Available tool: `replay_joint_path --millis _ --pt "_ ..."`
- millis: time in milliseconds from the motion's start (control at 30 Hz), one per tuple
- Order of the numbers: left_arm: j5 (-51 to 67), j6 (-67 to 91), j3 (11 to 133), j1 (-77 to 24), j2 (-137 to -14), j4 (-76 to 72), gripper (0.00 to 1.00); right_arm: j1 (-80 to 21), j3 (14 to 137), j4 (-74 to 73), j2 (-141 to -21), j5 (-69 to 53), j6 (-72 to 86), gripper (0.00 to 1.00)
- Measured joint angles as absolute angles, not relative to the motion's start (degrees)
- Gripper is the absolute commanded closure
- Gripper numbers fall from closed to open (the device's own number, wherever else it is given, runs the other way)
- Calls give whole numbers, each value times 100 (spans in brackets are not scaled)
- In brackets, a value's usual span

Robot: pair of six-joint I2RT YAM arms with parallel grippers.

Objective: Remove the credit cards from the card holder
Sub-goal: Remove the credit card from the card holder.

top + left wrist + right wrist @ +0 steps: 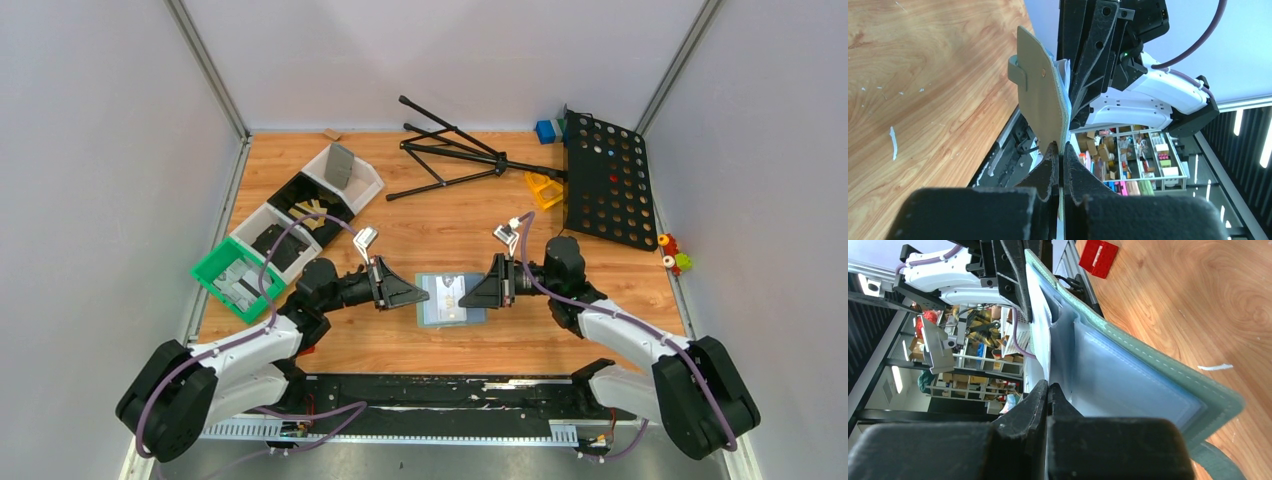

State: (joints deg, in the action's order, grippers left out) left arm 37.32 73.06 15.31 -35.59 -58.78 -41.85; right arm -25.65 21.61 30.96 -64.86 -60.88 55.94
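Wood-grain table (440, 215). Left edge: green tray (203, 270), row of white and black bins (296, 188). Rear: folded black stand (450, 155), blue block (545, 131). Right: black perforated board (605, 180).

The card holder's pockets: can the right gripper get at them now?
Probably yes: the left gripper holds the open card holder, and the right gripper is shut at its pale pockets, nothing between.

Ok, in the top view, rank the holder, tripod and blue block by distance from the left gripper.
1. The holder: pinched by the left gripper at its left edge, table centre.
2. The tripod: lying flat beyond the holder, towards the back.
3. The blue block: at the back edge, right of centre.
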Motion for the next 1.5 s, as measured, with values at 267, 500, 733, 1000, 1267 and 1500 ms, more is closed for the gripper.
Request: replay_joint_path --millis 267,500,733,1000,1267,1500 --pt "3752 7365 1455 -3559 -6106 -4423 89 -2390 2180 2423 -6337 -6130 5218 100" --pt "3789 7516 1455 -3564 -6355 -4860 74 -2508 2180 2609 -6333 -6143 5332 100" --pt "3787 7531 1452 -3677 -6416 -4989 65 -2825 2298 2718 -6499 -6023 5380 100" --pt "3634 7301 1437 -3732 -6416 -4689 68 -3089 2322 2971 -6823 -5666 5430 100" --pt "3297 6772 1133 -3741 -7102 -4480 87 -3251 2093 3544 -8034 -5273 5374 100" --pt "3291 6678 1044 -3752 -8851 -5437 100 -3286 1907 4681 -9703 -5153 5496 96"
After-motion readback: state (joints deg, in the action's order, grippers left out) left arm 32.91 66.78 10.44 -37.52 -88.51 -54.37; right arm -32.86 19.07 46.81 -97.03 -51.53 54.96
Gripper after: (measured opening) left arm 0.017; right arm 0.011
